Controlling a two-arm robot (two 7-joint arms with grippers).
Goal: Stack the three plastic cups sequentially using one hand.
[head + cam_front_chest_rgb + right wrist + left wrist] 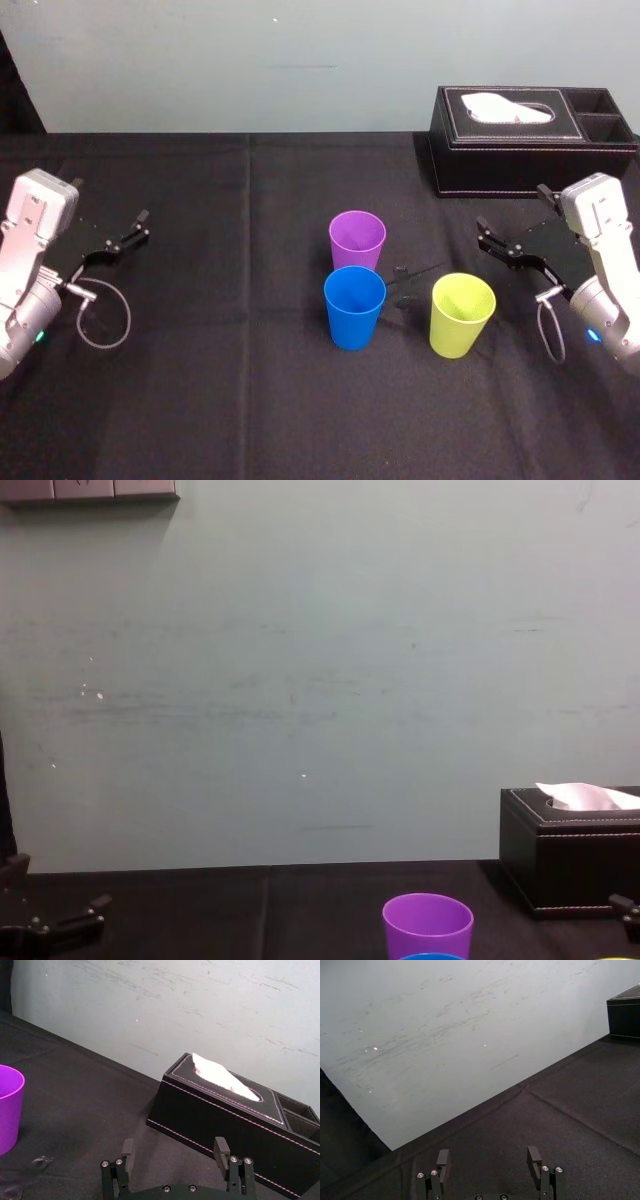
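Three plastic cups stand upright and apart near the table's middle. The purple cup [357, 238] [7, 1105] [427, 924] is farthest back, the blue cup [354, 305] stands just in front of it, and the yellow-green cup [462, 313] stands to their right. My right gripper [513, 210] [174, 1147] hovers open and holds nothing, right of the yellow-green cup and in front of the tissue box. My left gripper [108, 200] [489, 1157] is parked at the far left, open, with nothing between its fingers.
A black tissue box [530, 140] [225, 1110] [570, 850] with a white tissue stands at the back right, just behind the right gripper. A black cloth [220, 380] covers the table, and a pale wall [300, 680] rises behind it. A small dark bit [401, 281] lies between the blue and yellow-green cups.
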